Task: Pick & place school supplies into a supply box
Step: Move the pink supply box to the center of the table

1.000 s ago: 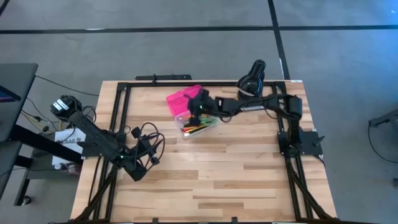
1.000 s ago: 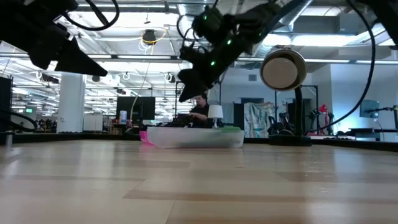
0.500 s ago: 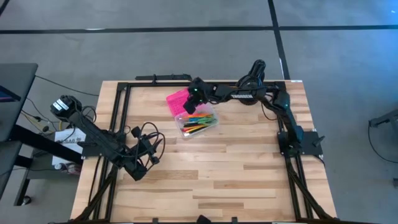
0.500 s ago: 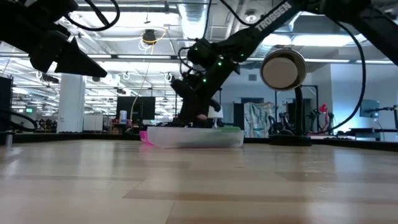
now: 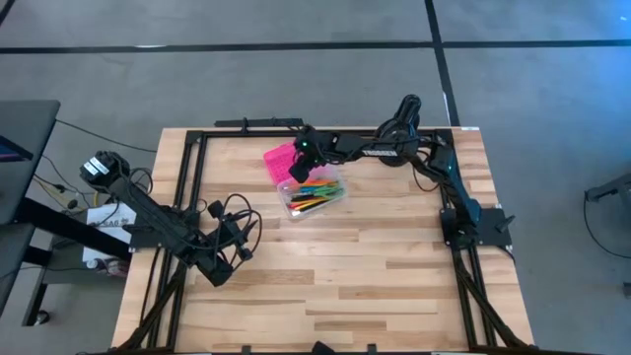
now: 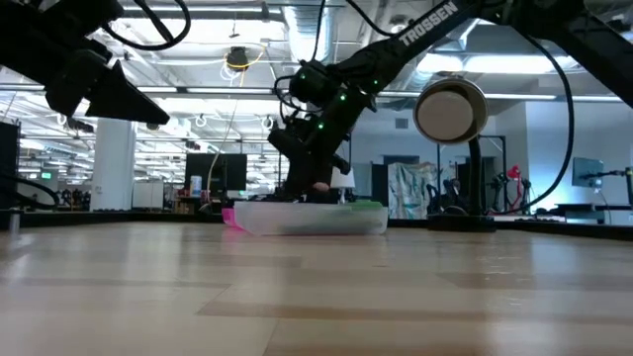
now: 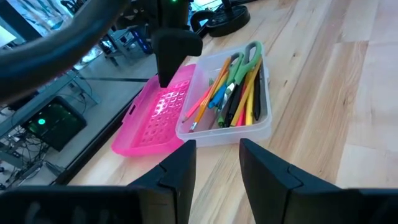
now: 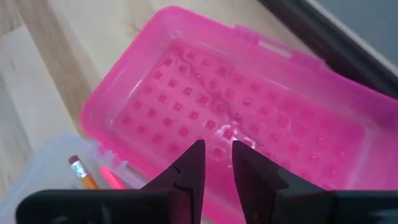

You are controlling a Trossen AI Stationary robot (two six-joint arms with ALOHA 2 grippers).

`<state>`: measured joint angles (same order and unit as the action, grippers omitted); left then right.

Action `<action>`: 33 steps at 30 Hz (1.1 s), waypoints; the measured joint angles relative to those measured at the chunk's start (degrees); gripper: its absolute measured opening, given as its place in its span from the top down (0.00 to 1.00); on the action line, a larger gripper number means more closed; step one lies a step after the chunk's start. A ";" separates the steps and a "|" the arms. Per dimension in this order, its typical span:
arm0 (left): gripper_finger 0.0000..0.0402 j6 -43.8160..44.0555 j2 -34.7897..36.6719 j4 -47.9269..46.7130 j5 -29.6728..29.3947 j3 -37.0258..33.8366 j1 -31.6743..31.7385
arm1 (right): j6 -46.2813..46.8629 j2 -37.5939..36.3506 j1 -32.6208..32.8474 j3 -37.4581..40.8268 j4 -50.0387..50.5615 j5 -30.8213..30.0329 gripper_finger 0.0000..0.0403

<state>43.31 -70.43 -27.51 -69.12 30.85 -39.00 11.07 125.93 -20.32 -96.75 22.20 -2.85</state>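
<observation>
The worktop (image 5: pixel 375 276) fills the high view's middle, bare wood across its lower half. The supply box (image 5: pixel 308 182) lies open in the upper centre, near the far edge, its pink lid (image 8: pixel 249 118) flat beside the clear base holding the school supplies (image 7: pixel 233 93). The right end effector (image 8: pixel 216 163) hovers just over the lid, fingers slightly parted, grasping nothing. The supplies look next: move to the clear base and leave the lid open. The left end effector (image 7: pixel 214 165) waits lower left, parted, empty

Wooden table (image 5: pixel 375 266): open supply box (image 5: pixel 311 191), black stand (image 5: pixel 397 131).
</observation>
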 joint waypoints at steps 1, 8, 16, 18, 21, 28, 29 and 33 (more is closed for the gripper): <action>0.71 0.00 0.00 0.00 0.00 0.00 0.00 | 0.02 0.00 0.18 0.00 0.02 -0.33 0.83; 0.71 0.02 0.00 0.00 0.02 0.00 0.00 | -0.40 0.00 0.32 0.00 1.46 -0.22 0.87; 0.71 0.00 0.00 0.00 1.31 0.00 0.00 | -0.48 0.00 1.09 0.02 3.66 -0.16 0.90; 0.71 0.00 0.00 0.00 1.31 0.00 0.00 | -0.55 0.00 1.37 0.12 4.30 -0.18 0.91; 0.71 0.00 0.00 0.00 1.31 0.00 0.00 | -0.55 0.00 1.63 0.78 4.52 -0.09 0.92; 0.71 0.00 0.00 0.00 1.31 0.00 0.00 | -0.55 0.00 1.56 1.38 4.77 -0.15 0.96; 0.71 0.00 0.00 0.01 1.30 0.00 0.00 | -0.55 0.00 1.56 1.38 4.79 -0.16 0.96; 0.71 0.00 0.01 0.02 1.31 0.00 0.00 | -0.65 0.00 1.76 1.38 4.99 0.19 0.98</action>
<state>43.31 -70.43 -27.49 -67.81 30.85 -39.00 10.42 125.93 -18.56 -95.37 27.18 -2.66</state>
